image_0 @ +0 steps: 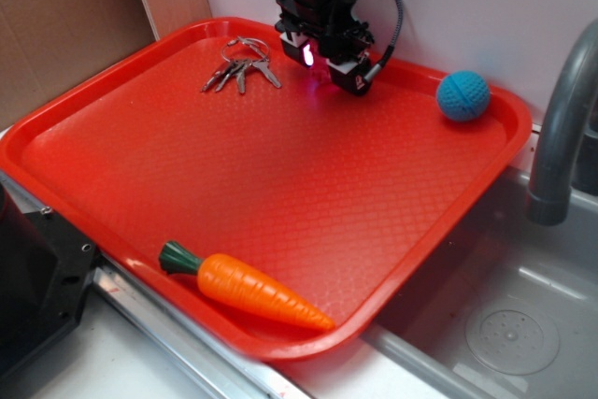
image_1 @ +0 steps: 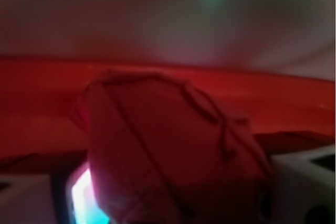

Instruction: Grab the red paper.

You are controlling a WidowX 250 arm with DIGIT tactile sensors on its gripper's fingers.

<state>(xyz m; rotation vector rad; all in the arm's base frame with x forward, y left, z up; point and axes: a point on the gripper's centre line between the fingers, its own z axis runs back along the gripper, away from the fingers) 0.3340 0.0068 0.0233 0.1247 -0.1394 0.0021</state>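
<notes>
In the wrist view the red paper, a dark-red creased wad, fills the space between my two white fingers. My gripper is closed on the wad, its jaws held wide apart by it. The wad's right side reaches the right finger, and a lit slit shows beside the left one. In the exterior view my gripper is down at the back of the red tray, and the paper is hidden behind it.
A bunch of keys lies just left of the gripper. A blue knitted ball rests in the tray's back right corner, and a toy carrot lies near its front rim. A sink with a grey faucet is to the right.
</notes>
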